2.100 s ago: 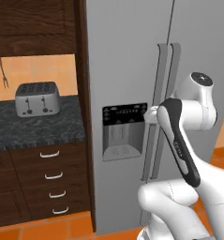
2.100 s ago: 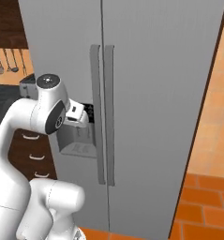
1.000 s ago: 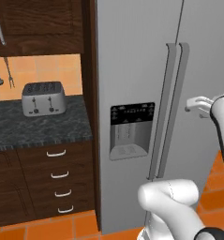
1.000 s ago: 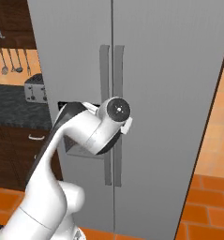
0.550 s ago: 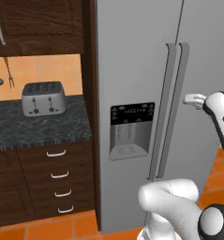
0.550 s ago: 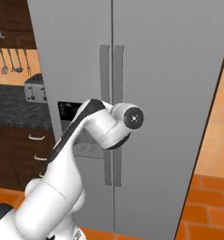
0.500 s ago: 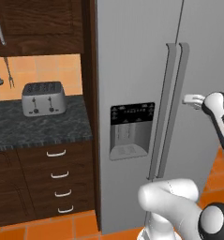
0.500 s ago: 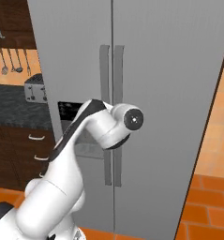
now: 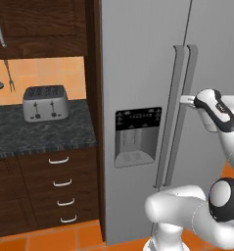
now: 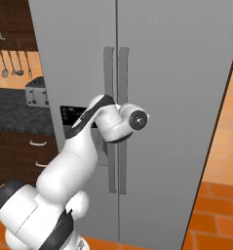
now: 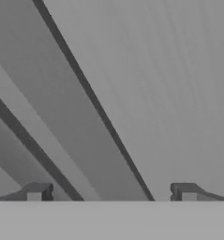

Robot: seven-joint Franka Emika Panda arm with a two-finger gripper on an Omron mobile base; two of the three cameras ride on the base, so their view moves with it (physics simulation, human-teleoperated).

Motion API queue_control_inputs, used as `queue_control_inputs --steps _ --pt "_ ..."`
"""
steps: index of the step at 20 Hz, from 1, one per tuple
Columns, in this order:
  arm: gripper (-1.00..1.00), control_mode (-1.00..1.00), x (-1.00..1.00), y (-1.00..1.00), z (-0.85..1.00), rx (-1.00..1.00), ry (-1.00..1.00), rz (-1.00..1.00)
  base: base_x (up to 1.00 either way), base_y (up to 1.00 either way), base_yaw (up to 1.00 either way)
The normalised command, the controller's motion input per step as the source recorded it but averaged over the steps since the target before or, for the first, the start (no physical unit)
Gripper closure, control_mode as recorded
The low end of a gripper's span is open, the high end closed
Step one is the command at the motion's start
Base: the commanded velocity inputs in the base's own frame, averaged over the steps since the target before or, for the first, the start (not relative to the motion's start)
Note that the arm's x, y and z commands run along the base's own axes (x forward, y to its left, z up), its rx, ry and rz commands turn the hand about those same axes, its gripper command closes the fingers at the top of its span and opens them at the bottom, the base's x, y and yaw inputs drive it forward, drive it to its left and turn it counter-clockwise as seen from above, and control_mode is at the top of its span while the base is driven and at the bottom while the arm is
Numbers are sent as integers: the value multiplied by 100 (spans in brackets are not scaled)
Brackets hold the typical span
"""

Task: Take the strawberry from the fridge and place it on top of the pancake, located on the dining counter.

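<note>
Gripper (image 11: pixel 111 192) facing the fridge (image 9: pixel 143 73), jaws spread wide, right door handle (image 11: pixel 71 122) lying between its fingertips, nothing grasped

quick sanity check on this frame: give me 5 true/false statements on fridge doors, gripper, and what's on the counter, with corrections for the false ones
1. Both doors of the fridge are closed. True.
2. The gripper is shut on a door handle. False: its fingertips stand wide apart, with the right door's handle running between them, and nothing is clamped.
3. A toaster sits on the dark speckled counter left of the fridge. True.
4. The strawberry is held in the gripper. False: the gripper holds nothing.
5. The dispenser panel is on the fridge's right door. False: it is on the left door, left of the two handles.
</note>
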Motion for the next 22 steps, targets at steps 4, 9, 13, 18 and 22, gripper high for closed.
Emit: queue_control_inputs --steps 4,9,13,18,22 --pt "-100 -100 54 -28 -11 0 -1 -1 0 0 0" --pt "-100 -100 65 -6 -24 0 -2 -2 0 0 0" --pt "-100 -100 22 13 -39 -4 -14 -1 0 0 0" --pt "100 -100 -19 90 -50 -25 -45 -15 0 0 0" --pt "100 -100 -71 41 -20 -20 -37 -26 0 0 0"
